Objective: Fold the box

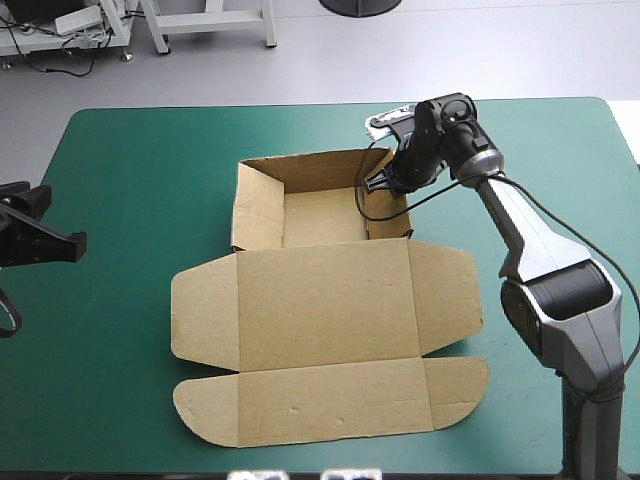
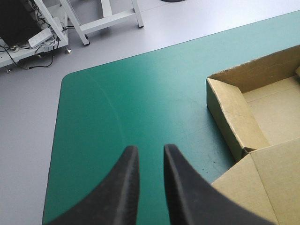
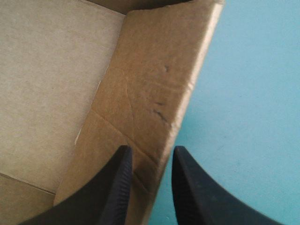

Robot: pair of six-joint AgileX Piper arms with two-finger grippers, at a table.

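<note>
Near edge: the brown box [image 1: 320,310] lies mid-table on the teal-green cover [image 1: 130,180]. Its front flap [image 1: 330,405] is flat and nearest the robot, with the lid panel [image 1: 325,300] flat just beyond it and rounded side flaps spread out to either side.

Left side, level with the lid's hinge line: the left gripper [image 2: 151,147] hangs over bare cover, well apart from the box. Its black fingers are drawn almost together with only a thin slit between them, and they grasp nothing. The tray's left wall [image 2: 232,117] stands ahead of it and off to one side.

Farther: the tray [image 1: 320,215] has its left, far and right walls raised.

Far right: the right gripper [image 3: 151,149] straddles the right wall [image 3: 154,79], one finger inside the tray and one outside over the cover. The board sits between them — not yet clenched, as I read it.

Step in hand, as I judge it: taking hold of the tray's right side wall to move the box; the tray is formed and the lid untouched.

The next move calls for closing the fingers on that wall and shifting the box by it. The board shows creases and may spring back, so a firm grip looks safer than a loose one — and the left arm would have to travel in to brace the opposite wall.
</note>
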